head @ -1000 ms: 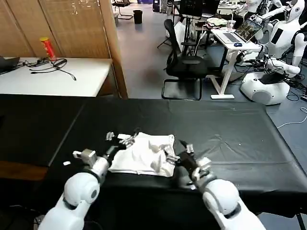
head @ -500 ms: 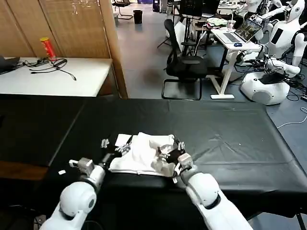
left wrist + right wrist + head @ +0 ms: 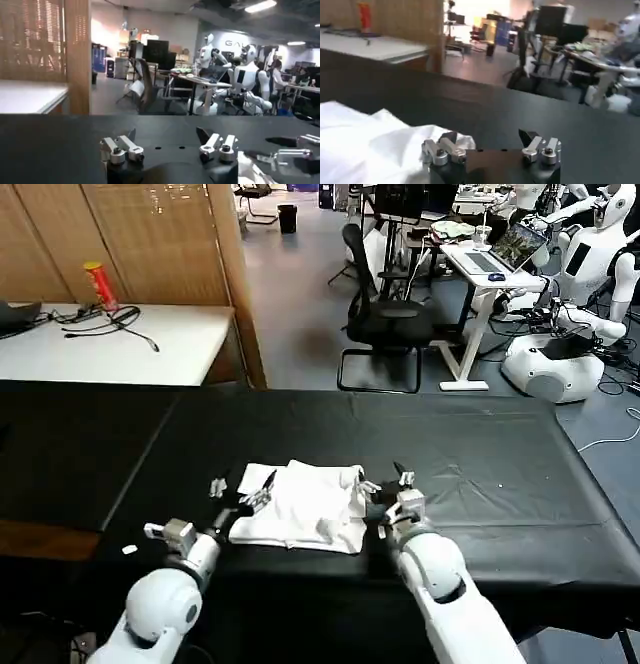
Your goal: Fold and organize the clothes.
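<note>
White folded T-shirt (image 3: 305,506) was flanked on the black tabletop (image 3: 480,464) by the left end effector (image 3: 240,487) and right end effector (image 3: 387,481), both spread open.

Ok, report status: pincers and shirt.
Left pincer open at T-shirt's left edge. Right pincer open, at its right edge. T-shirt bunched on black table covering, released. Nothing obstructing.

The right gripper (image 3: 487,136) is low over the black table (image 3: 530,112), its two fingers spread wide with nothing between them. The crumpled white T-shirt (image 3: 367,142) lies just beside one finger (image 3: 449,139); the other finger stands over bare black covering.
</note>
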Robot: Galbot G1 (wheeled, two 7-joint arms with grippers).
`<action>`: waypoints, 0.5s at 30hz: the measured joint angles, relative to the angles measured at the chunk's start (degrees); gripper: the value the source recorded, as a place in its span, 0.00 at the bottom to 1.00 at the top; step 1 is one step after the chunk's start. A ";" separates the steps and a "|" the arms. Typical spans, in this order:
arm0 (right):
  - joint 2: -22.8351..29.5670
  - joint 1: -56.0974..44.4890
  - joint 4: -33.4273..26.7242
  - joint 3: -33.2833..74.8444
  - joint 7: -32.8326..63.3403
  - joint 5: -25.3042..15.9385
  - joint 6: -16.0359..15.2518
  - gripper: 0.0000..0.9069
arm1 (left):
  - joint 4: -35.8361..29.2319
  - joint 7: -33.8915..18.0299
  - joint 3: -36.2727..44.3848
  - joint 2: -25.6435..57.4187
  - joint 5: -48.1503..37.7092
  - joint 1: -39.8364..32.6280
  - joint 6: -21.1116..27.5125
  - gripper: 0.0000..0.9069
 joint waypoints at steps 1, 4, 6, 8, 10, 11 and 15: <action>-0.41 -0.37 0.90 -0.06 -0.52 0.95 -0.49 0.97 | 0.02 0.00 -0.09 0.01 0.00 -0.01 -0.05 0.97; -2.03 -1.94 4.26 -1.01 -1.73 2.73 -1.70 0.97 | 0.01 0.01 -0.25 0.05 0.01 0.05 -0.14 0.97; -3.03 -2.97 6.26 -1.93 -2.04 2.73 -2.17 0.97 | 0.02 0.04 -0.32 0.08 0.10 0.18 -0.23 0.97; -3.70 -4.00 7.59 -3.02 -2.03 2.54 -2.37 0.97 | 0.03 0.09 -0.36 0.07 0.42 0.42 -0.40 0.97; -3.99 -4.91 8.58 -4.21 -1.96 1.97 -2.40 0.97 | 0.10 0.12 -0.37 0.03 0.73 0.69 -0.57 0.97; -4.10 -5.30 9.03 -4.79 -1.94 1.53 -2.40 0.97 | 0.12 0.15 -0.36 -0.02 0.92 0.87 -0.65 0.97; -4.65 -6.69 10.59 -6.75 -2.49 -1.35 -2.10 0.97 | 0.16 0.21 -0.39 -0.10 1.38 1.36 -0.85 0.97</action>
